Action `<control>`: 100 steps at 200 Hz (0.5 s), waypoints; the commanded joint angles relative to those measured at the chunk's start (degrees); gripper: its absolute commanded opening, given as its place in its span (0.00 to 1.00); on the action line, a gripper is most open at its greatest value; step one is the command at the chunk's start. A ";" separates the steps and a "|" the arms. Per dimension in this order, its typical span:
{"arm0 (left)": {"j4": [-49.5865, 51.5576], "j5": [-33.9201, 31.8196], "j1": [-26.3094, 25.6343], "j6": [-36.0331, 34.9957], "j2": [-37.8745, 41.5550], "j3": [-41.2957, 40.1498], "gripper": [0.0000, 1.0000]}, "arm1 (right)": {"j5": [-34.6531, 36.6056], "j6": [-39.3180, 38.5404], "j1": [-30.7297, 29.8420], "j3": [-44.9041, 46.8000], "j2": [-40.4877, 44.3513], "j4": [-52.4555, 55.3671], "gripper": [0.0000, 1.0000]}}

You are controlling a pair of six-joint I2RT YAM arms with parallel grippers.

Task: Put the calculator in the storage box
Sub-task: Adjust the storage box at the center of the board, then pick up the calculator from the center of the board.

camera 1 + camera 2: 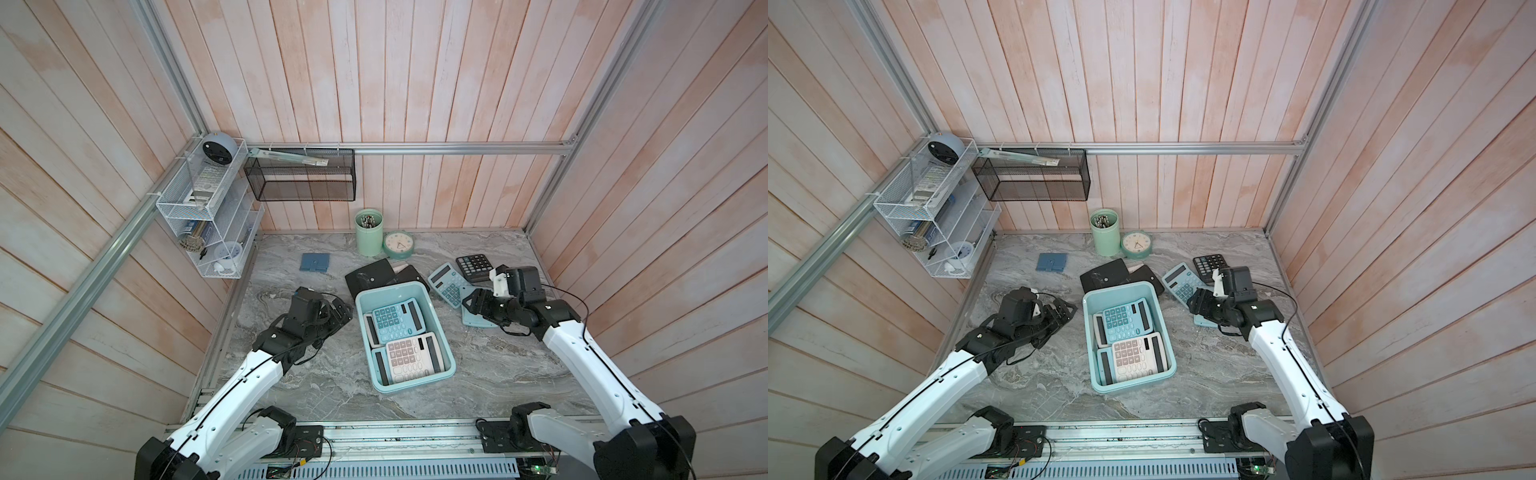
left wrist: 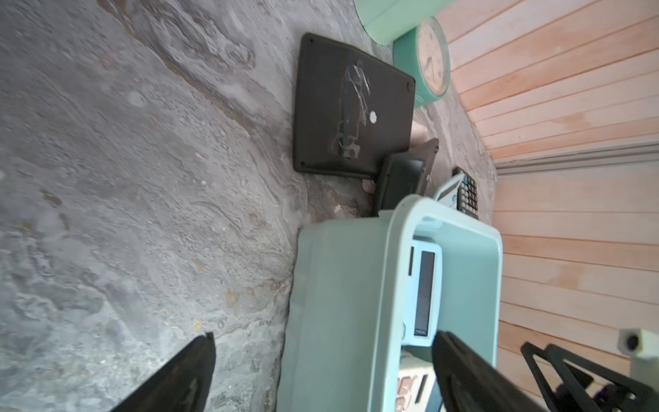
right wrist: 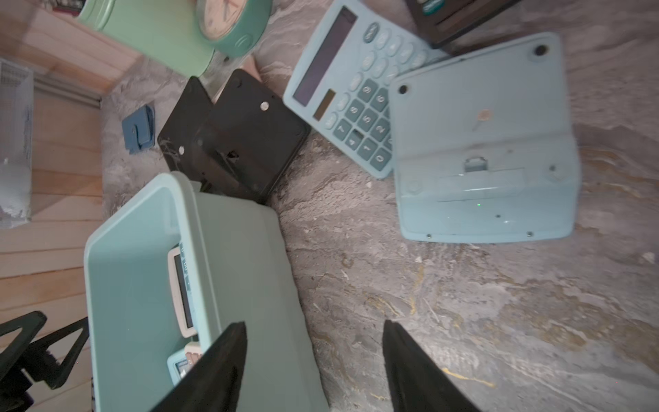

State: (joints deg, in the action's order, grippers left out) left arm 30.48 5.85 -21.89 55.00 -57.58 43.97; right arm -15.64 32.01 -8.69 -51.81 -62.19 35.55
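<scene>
A white wire rack point(image 1: 208, 216) hangs on the left wall. A black mesh basket point(image 1: 299, 187) hangs on the back wall. A small blue case point(image 1: 315, 262) lies on the gray surface point(image 1: 498, 374), toward the back left corner.

The left hand point(image 1: 340, 311) is raised above the surface, just beside the left side of the storage box point(image 1: 415, 382). Its fingers point(image 2: 192, 374) are spread wide and nothing is between them.

The box stands in the middle of the surface. A teal calculator point(image 1: 390, 322) and a pink calculator point(image 1: 409, 357) lie in it with their keys up. Each one rests on another calculator, and only the edges of those two show.

A green cup point(image 1: 369, 237) full of pens and a round clock point(image 1: 398, 245) stand at the back edge. Two black calculators point(image 1: 370, 276) lie face down right behind the box.

Toward the back right corner a light blue calculator point(image 1: 446, 284) and a black keys-up calculator point(image 1: 478, 262) lie side by side. A flipped light blue calculator point(image 3: 481, 142) lies face down next to them, and one corner of it covers a corner of the light blue calculator.

The right hand point(image 1: 467, 305) hangs over the flipped one, between the box and the right edge. Its fingers point(image 3: 221, 371) are apart and hold nothing.
</scene>
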 commanded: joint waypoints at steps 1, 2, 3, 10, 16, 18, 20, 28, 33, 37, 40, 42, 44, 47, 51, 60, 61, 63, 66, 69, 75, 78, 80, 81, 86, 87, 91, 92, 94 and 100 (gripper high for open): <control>3.01 1.13 3.01 -5.86 -2.42 4.56 1.00 | 1.02 1.21 5.16 1.12 0.76 -3.70 0.68; 3.01 1.16 3.18 -5.91 -2.56 4.64 1.00 | 1.03 1.21 5.59 1.16 0.76 -3.85 0.68; 3.01 1.21 3.35 -6.02 -2.72 4.77 1.00 | 1.00 1.21 5.73 1.17 0.80 -3.97 0.68; 2.52 1.52 4.15 -6.66 -3.78 5.45 1.00 | 0.66 1.04 6.72 1.96 0.93 -5.37 0.69; 2.31 1.75 4.96 -7.09 -4.86 6.13 1.00 | -0.11 1.16 7.44 2.47 0.74 -6.73 0.69; 2.24 1.94 5.26 -7.21 -5.29 6.39 1.00 | -0.47 1.31 7.69 2.56 0.64 -7.23 0.69; 2.18 2.14 5.52 -7.20 -5.73 6.66 1.00 | -0.87 1.41 7.96 2.70 0.42 -7.62 0.69; 1.64 3.32 6.49 -7.60 -7.43 7.74 1.00 | -1.75 1.80 8.83 2.73 -0.52 -8.94 0.69; 1.32 3.96 6.93 -7.71 -8.49 8.44 1.00 | -1.38 1.98 9.22 2.68 -1.23 -9.28 0.69; 1.13 4.35 7.11 -7.72 -9.17 9.05 1.00 | -1.01 2.13 9.61 2.52 -1.81 -9.67 0.69; 1.04 4.55 7.20 -7.78 -9.74 9.52 1.00 | -0.71 2.22 9.85 2.43 -2.19 -10.09 0.69; 0.93 4.75 7.23 -7.80 -10.09 9.90 1.00 | -0.49 2.39 10.12 2.44 -2.40 -10.46 0.69; 0.88 4.89 7.22 -7.80 -10.38 10.04 1.00 | -0.39 2.61 10.34 2.53 -2.64 -10.84 0.69; 0.63 5.10 7.29 -7.81 -10.69 10.50 1.00 | -0.16 3.02 10.62 2.56 -3.17 -11.43 0.70; 0.29 5.43 7.24 -7.81 -11.09 10.89 1.00 | -0.11 3.82 11.31 2.72 -3.69 -12.32 0.70; -1.11 5.92 7.29 -7.24 -11.71 10.99 1.00 | -0.69 5.98 13.02 3.41 -4.93 -15.21 0.70; -1.25 5.97 7.25 -7.17 -11.74 10.93 1.00 | -0.79 6.28 13.19 3.44 -5.07 -15.54 0.70; -1.57 6.05 7.22 -7.01 -11.82 10.85 1.00 | -0.90 6.79 13.66 3.57 -5.40 -16.31 0.70; -2.05 6.17 7.29 -6.79 -12.05 10.70 1.00 | -0.98 7.55 14.14 3.76 -5.85 -17.19 0.70; -2.44 6.30 7.27 -6.57 -12.22 10.56 1.00 | -0.98 8.31 14.60 3.95 -6.24 -17.98 0.70; -3.19 6.75 7.30 -6.18 -12.57 10.27 1.00 | -0.99 9.87 15.75 4.22 -7.24 -19.69 0.70; -3.56 7.25 7.30 -5.97 -12.71 10.08 1.00 | -1.12 10.71 16.21 4.37 -7.75 -20.58 0.70; -3.78 7.54 7.34 -5.76 -12.79 10.06 1.00 | -1.21 11.23 16.46 4.49 -8.07 -21.20 0.70; -3.94 7.70 7.32 -5.64 -12.85 9.94 1.00 | -1.27 11.89 16.46 4.59 -8.23 -21.43 0.69; -4.57 8.65 7.29 -5.08 -13.00 9.50 1.00 | -1.46 13.25 17.16 4.76 -9.12 -22.66 0.69; -4.65 8.83 7.25 -4.95 -13.00 9.40 1.00 | -1.52 13.52 17.28 4.73 -9.28 -22.91 0.69; -5.13 9.53 7.21 -4.52 -12.96 9.06 1.00 | -1.74 14.56 17.65 4.70 -9.91 -23.65 0.69; -5.19 9.67 7.21 -4.40 -12.93 8.92 1.00 | -1.80 14.83 17.74 4.70 -10.07 -23.84 0.69; -5.41 9.94 7.21 -4.25 -12.78 8.63 1.00 | -1.90 15.25 17.89 4.77 -10.43 -24.25 0.68; -5.86 10.63 7.06 -3.63 -12.25 8.12 1.00 | -2.29 16.31 18.22 4.67 -11.41 -25.58 0.68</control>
State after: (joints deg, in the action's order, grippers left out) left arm 28.49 12.19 -14.79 49.58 -70.24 53.23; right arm -16.53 40.95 7.77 -48.07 -70.70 18.09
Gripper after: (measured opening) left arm 0.999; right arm 0.688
